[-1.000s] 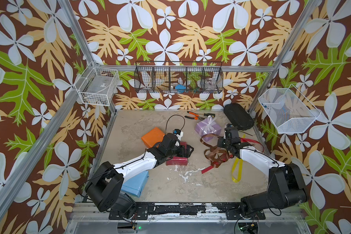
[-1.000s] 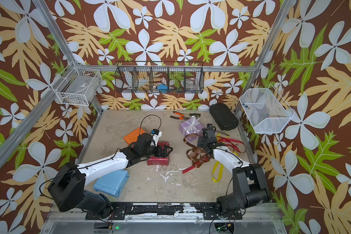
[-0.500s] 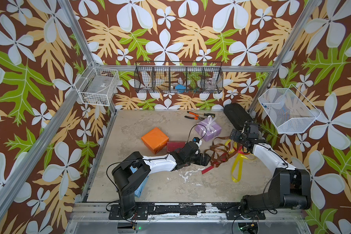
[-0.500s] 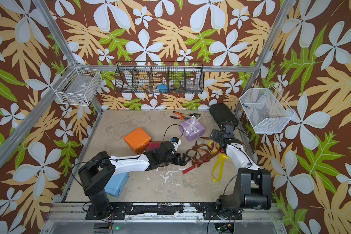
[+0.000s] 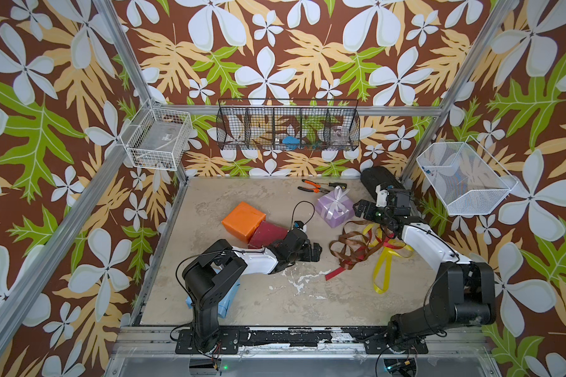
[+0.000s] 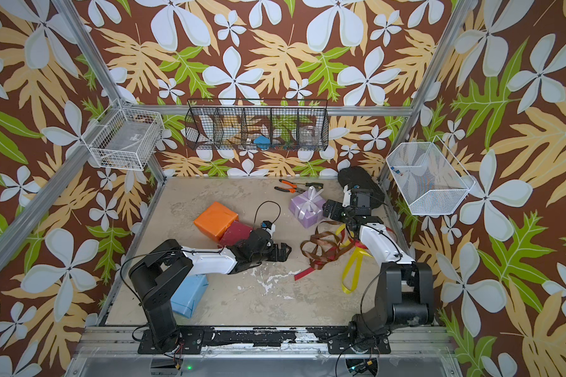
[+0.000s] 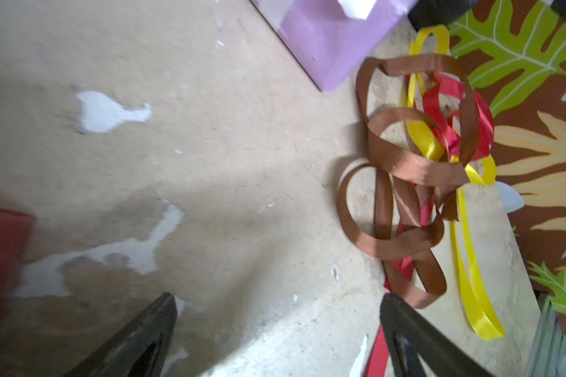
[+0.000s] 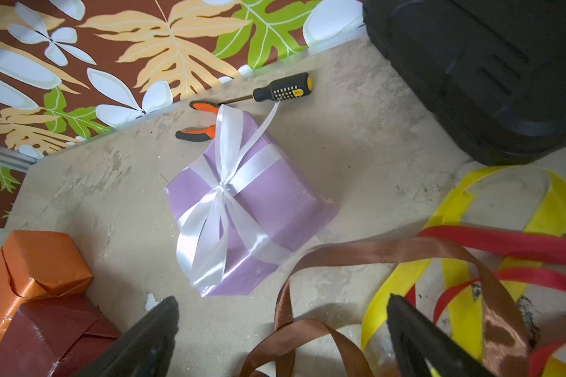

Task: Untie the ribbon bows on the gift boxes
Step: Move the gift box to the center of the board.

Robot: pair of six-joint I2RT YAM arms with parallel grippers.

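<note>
White satin bow [image 8: 224, 196] sits knotted on the glossy lilac box [image 8: 275, 202]; left gripper [image 7: 276, 298] and right gripper [image 8: 283, 298] gape wide.

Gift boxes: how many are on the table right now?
4. Lilac box, white bow still tied, at the back; orange box mid-table, touching dark red box; light blue box by the left arm's base, partly hidden.

both top views: high at the rig's front, looking down over the whole counter [image 5: 275, 303]. wrist cams close, low: left faces loose ribbons [image 7: 406, 169], right faces lilac box [image 8: 275, 202]; both catch each.
</note>
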